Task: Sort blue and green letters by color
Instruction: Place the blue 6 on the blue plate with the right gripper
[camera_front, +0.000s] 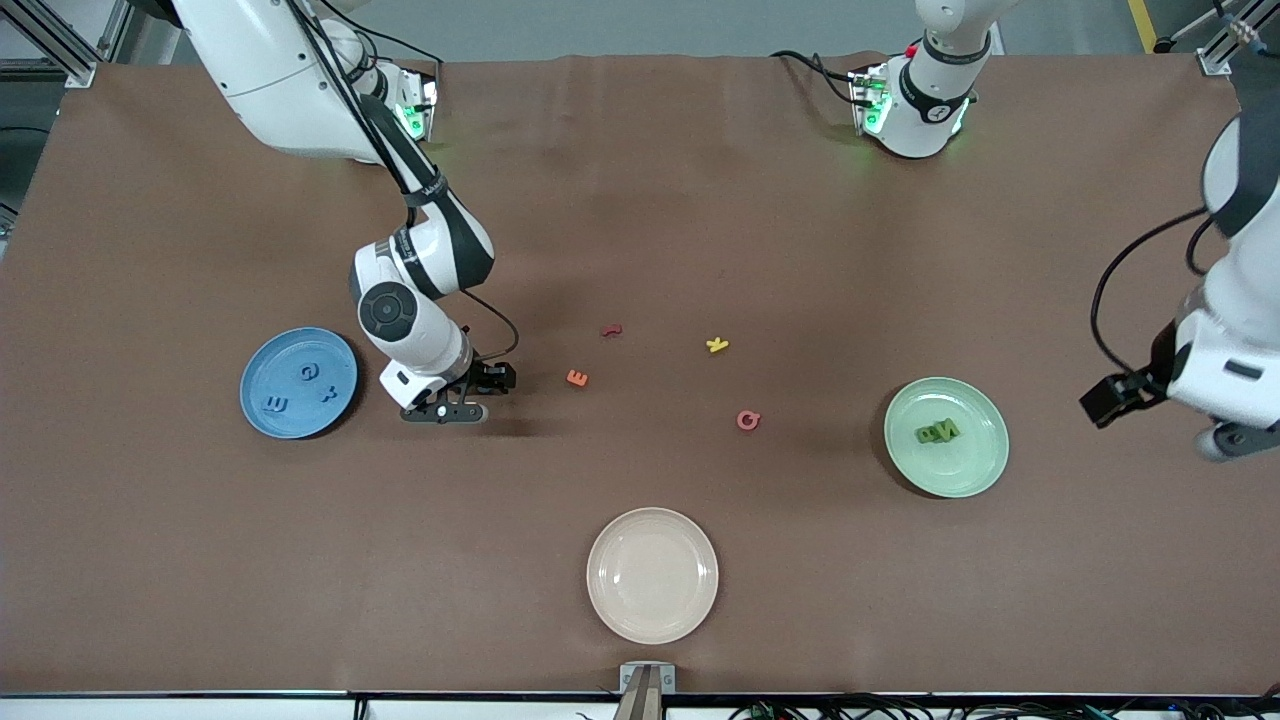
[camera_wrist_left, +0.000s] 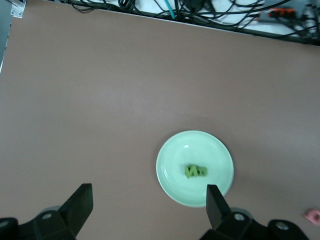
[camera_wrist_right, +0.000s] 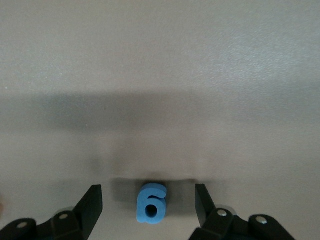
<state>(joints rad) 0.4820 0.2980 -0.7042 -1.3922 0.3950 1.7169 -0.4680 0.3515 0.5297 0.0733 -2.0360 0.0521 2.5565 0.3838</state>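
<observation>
Step in hand: right gripper (camera_wrist_right: 148, 200), fingers spread, low over last blue letter (camera_wrist_right: 150, 202) beside blue plate (camera_front: 262, 372); next, close and lift (left gripper (camera_wrist_left: 150, 207), spread, moves in the air near green plate (camera_wrist_left: 172, 150)).

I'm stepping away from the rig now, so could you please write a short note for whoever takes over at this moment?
Right pincer: open, low over the table beside the blue plate, straddling a blue letter that lies on the table.
Left pincer: open, moving in the air past the green plate at the left arm's end.
Done: three blue letters lie on the blue plate; green letters sit clumped on the green plate, number unclear.
Left: grasp the straddled blue letter and put it on the blue plate.
</observation>
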